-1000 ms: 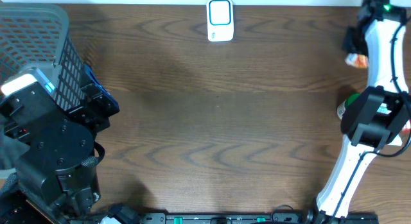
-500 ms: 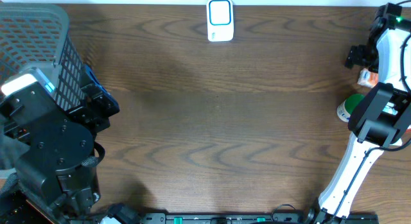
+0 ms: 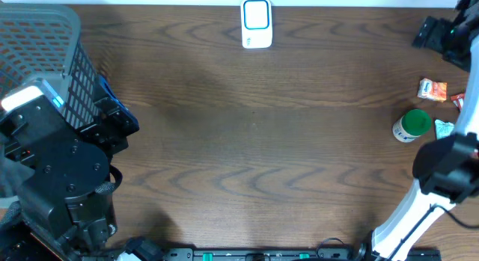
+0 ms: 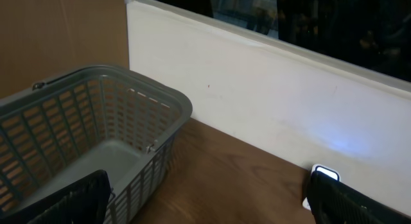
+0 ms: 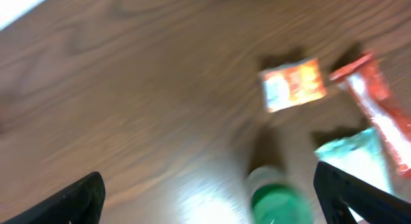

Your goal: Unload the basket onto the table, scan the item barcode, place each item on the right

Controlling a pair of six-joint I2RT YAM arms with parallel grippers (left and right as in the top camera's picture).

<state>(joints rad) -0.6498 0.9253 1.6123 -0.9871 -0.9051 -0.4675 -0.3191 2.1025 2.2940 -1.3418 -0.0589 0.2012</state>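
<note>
The right gripper hangs spread wide, nothing between its fingers, over the far right corner of the table. Under it lie an orange packet, a red sachet, a teal sachet and a green-capped bottle, close together, all blurred in the wrist view. The scanner stands at the back edge, well apart from them. The left gripper is spread and empty too, by the basket

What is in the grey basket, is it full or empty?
Empty, as far as shows: the left wrist view looks into the basket, and its bare grey floor holds nothing; the near part is hidden.
</note>
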